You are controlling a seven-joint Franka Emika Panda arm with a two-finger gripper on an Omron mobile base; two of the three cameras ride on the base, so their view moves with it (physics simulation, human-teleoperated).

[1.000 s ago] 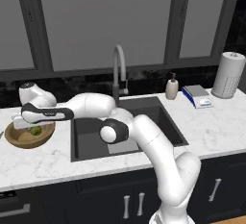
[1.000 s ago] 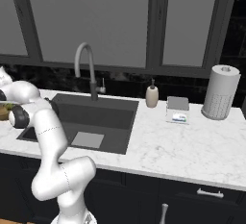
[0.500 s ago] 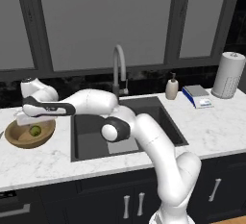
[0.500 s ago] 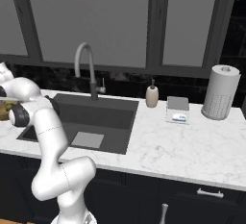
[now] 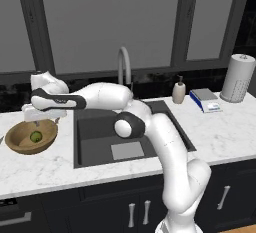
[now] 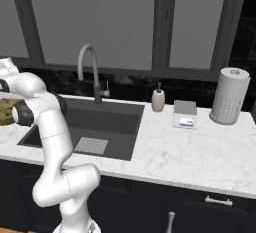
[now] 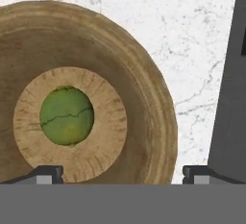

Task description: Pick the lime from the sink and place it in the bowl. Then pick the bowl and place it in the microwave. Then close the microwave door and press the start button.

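Note:
The lime (image 7: pixel 66 115) lies free on the flat bottom of the wooden bowl (image 7: pixel 153 107). That bowl (image 5: pixel 20 144) stands on the marble counter left of the sink (image 5: pixel 100 132), with the lime (image 5: pixel 35 137) inside it. My gripper (image 5: pixel 46 122) hangs open just above the bowl's right side, holding nothing. In the hand view the gripper (image 7: pixel 120 172) spans wide, one fingertip (image 7: pixel 45 172) over the bowl and the other near its rim. The bowl (image 6: pixel 5 114) peeks in at the left edge of the right base view. The microwave and its door are out of view.
The dark sink wall (image 7: pixel 230 98) runs close to the bowl's right. A curved faucet (image 5: pixel 122 64) rises behind the basin. Right of the sink stand a soap dispenser (image 5: pixel 178 91), a blue-and-white box (image 5: pixel 205 99) and a paper towel roll (image 5: pixel 237 78).
The hand has lifted slightly above the bowl and its jaws have spread wider. The lime stays resting in the bowl.

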